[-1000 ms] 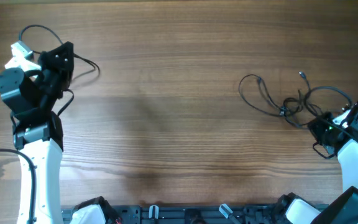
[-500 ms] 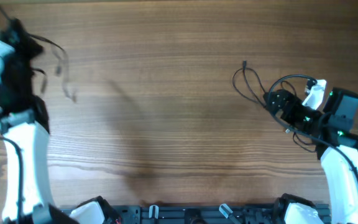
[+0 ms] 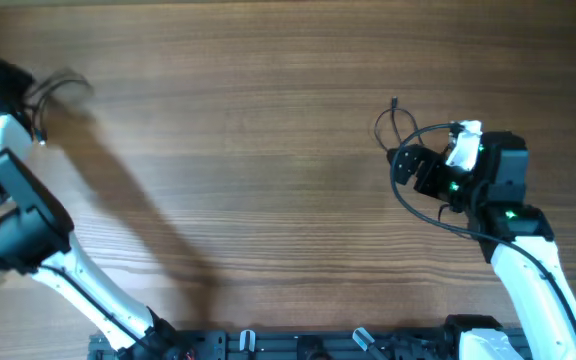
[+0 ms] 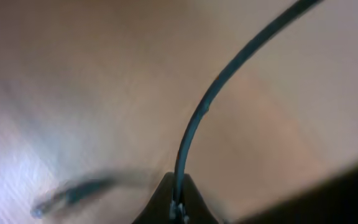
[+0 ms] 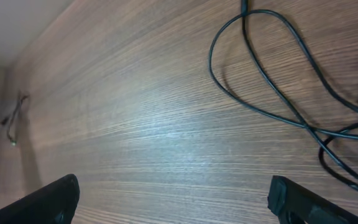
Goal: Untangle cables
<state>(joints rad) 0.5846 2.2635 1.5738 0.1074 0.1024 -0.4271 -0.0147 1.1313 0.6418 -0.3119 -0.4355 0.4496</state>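
One thin black cable (image 4: 199, 118) rises from between the closed jaws of my left gripper (image 4: 178, 210); a blurred loose end (image 4: 67, 193) dangles lower left. Overhead, the left gripper (image 3: 18, 85) is lifted at the far left edge with that cable (image 3: 63, 85) hanging blurred beside it. The other cables (image 3: 396, 122) lie in loose loops on the table at the right. My right gripper (image 3: 410, 166) hovers over their lower part, open. In the right wrist view the loops (image 5: 272, 68) lie beyond the right gripper (image 5: 179, 202), and only bare wood shows between its fingers (image 5: 55, 199).
The wooden table (image 3: 258, 170) spreads between the two arms. The right arm's own cord (image 3: 438, 215) curves beside its wrist. The left arm (image 3: 28, 215) slants across the left side and casts a long shadow. A dark rail (image 3: 298, 345) runs along the front edge.
The left arm swung down and to the far left, carrying one cable along. The right gripper opened and moved left onto the loops, which shifted left.
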